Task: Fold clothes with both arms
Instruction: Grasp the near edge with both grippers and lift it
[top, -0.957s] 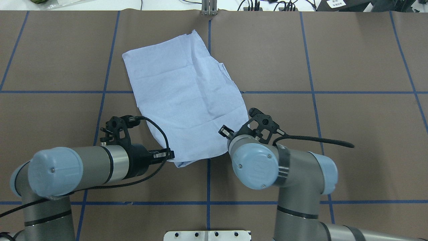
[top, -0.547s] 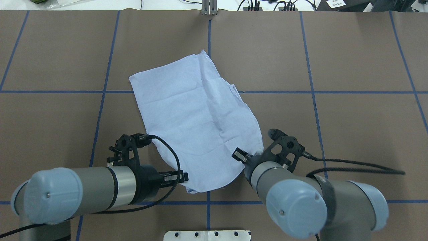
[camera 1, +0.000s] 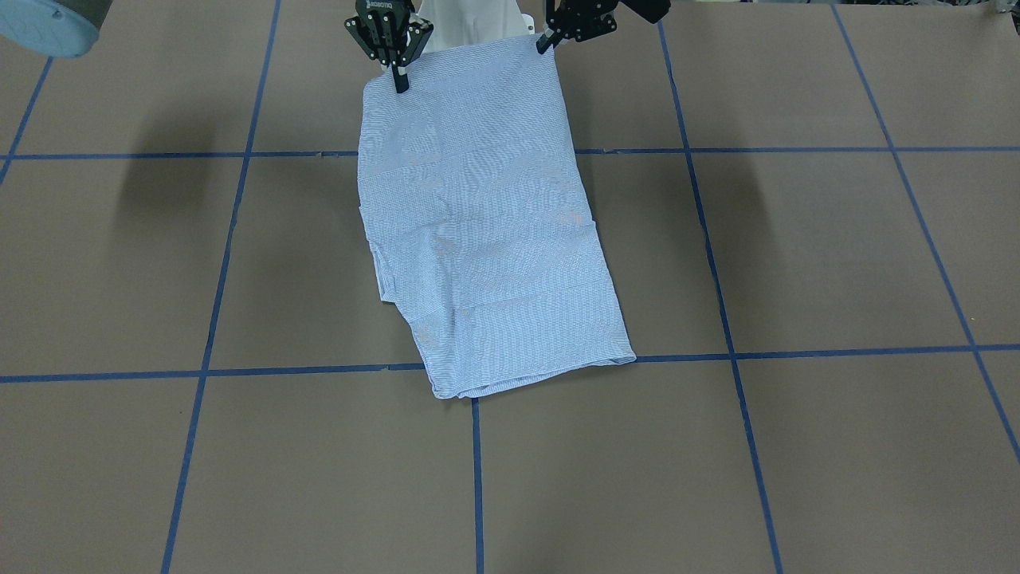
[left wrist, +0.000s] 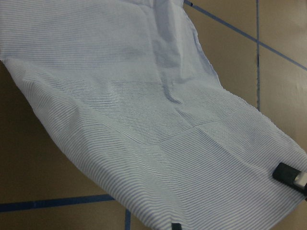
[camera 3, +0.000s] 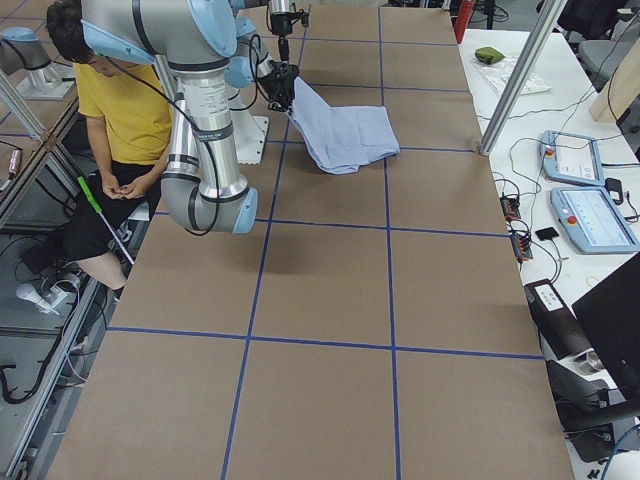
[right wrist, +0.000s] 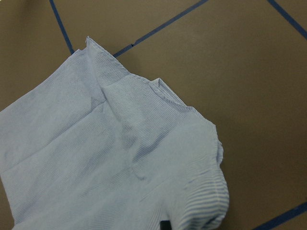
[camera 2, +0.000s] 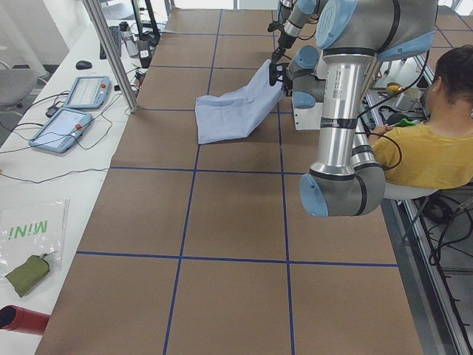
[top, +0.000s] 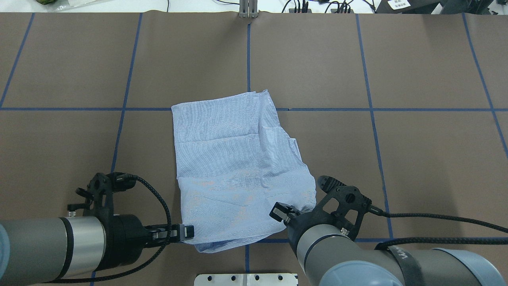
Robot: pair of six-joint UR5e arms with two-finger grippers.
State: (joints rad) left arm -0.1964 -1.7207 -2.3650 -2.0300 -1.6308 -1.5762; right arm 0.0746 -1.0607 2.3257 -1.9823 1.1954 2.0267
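The clothes are one light blue, finely striped shirt (top: 238,167), folded into a long rectangle on the brown table. Its far end lies flat on the table (camera 1: 526,367) and its near edge is lifted toward the robot's base. My left gripper (top: 188,232) is shut on the near left corner of that edge. My right gripper (top: 283,212) is shut on the near right corner. In the front-facing view the left gripper (camera 1: 546,41) and the right gripper (camera 1: 400,78) hold the shirt's top corners. The left wrist view shows the shirt (left wrist: 144,120) sloping away. The right wrist view shows the shirt (right wrist: 120,163) bunched at its right edge.
Blue tape lines (top: 373,109) divide the brown table cover. A white base plate (top: 246,279) sits at the near edge between the arms. A seated person in a yellow top (camera 2: 429,148) is beside the robot. Control pendants (camera 2: 74,111) and a metal post (camera 2: 111,52) stand off the table's far side.
Both arms have drawn back toward the robot's base with the shirt's near edge held. The shirt has slid nearer, its far end now at the cross line.
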